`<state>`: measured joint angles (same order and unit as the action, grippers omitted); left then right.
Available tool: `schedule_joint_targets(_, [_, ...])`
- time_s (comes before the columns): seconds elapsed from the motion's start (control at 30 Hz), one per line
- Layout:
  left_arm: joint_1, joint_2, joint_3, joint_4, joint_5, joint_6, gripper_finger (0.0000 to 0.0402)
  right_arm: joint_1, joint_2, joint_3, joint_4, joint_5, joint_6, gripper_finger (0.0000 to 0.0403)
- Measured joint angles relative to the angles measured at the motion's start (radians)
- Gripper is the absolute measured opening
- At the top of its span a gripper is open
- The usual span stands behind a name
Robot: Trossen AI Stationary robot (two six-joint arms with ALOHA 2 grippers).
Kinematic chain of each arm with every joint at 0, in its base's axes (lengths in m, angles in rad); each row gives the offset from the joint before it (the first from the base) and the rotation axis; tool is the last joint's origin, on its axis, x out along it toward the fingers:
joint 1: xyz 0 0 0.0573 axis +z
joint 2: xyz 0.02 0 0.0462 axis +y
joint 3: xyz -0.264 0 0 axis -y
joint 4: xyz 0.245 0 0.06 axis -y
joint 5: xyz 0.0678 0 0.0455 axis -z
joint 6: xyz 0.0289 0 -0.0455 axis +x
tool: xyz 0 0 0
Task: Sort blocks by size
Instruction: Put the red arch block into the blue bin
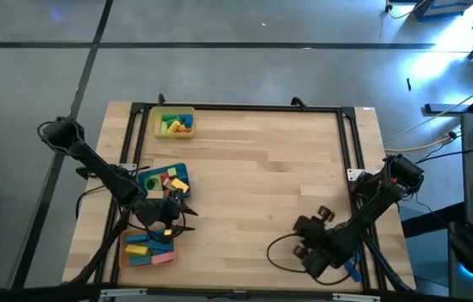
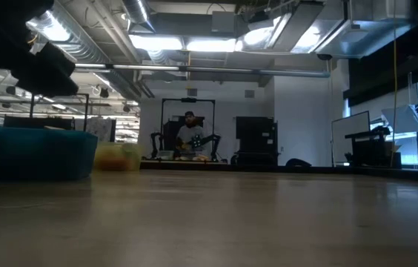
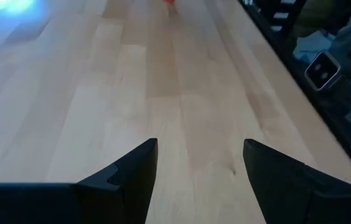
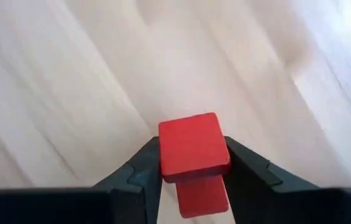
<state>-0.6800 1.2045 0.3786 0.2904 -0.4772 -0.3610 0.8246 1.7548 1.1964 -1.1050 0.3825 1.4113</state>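
The left arm comes in from the far left edge of the light wooden table and slants down across the table's left side. It bends low near three little trays. The left gripper hangs just over bare wood, and its two dark fingers stand wide apart with nothing between them.

The trays sit in a line along the left side. The small yellow rectangular tray is near the far edge, with green, yellow and orange blocks in it. The blue rectangular tray is in the middle, just beside the left arm, with red, yellow and pink blocks in it. The orange rectangular tray is nearest the front edge, and it holds blue, yellow, green and pink blocks lying flat. In the low view the blue tray shows big and blurry on the left, and a person sits far off in the room behind the table.

The middle of the table is plain wood.

The right arm reaches in from the right edge and folds down toward the front right corner. The right gripper is squeezed onto a small red square wooden block. One finger presses each side of the block, and it sits a little above the table.
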Motion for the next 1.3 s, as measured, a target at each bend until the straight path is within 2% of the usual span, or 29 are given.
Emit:
schedule_joint_targets(0.1, [-0.001, 0.000, 0.000, 0.022, 0.000, -0.015, 0.0221, 0.001, 0.001, -0.001, 0.164, 0.241, 0.036, 0.0135])
schedule_joint_targets(0.23, [0.004, 0.000, 0.000, 0.068, 0.000, -0.030, 0.0221, 0.000, 0.033, -0.001, 0.370, 0.503, -0.069, 0.0135])
schedule_joint_targets(0.3, [0.013, 0.000, 0.000, 0.095, 0.001, -0.031, 0.0221, -0.008, 0.058, -0.001, 0.478, 0.601, -0.149, 0.0135])
schedule_joint_targets(0.4, [0.035, 0.002, 0.001, 0.122, 0.002, -0.028, 0.0222, -0.023, 0.101, -0.001, 0.619, 0.668, -0.255, 0.0136])
schedule_joint_targets(0.53, [0.082, 0.009, 0.001, 0.123, 0.026, -0.050, 0.0227, -0.067, 0.154, -0.001, 0.851, 0.661, -0.431, 0.0140])
schedule_joint_targets(0.67, [0.120, 0.045, 0.001, 0.189, 0.089, -0.024, 0.0253, -0.124, 0.197, -0.001, 1.086, 0.581, -0.622, 0.0137])
schedule_joint_targets(0.77, [0.130, 0.094, 0.020, 0.250, 0.136, 0.005, 0.0274, -0.164, 0.213, -0.001, 1.253, 0.544, -0.760, 0.0137])
schedule_joint_targets(0.93, [0.130, 0.212, 0.078, 0.321, 0.138, 0.058, 0.0285, -0.222, 0.236, -0.001, 1.515, 0.448, -0.955, 0.0137])
schedule_joint_targets(1.07, [0.137, 0.291, 0.137, 0.358, 0.137, 0.093, 0.0286, -0.255, 0.265, -0.001, 1.656, 0.360, -1.025, 0.0137])
schedule_joint_targets(1.3, [0.140, 0.384, 0.223, 0.354, 0.138, 0.137, 0.0273, -0.269, 0.293, -0.001, 1.750, 0.337, -1.068, 0.0137])
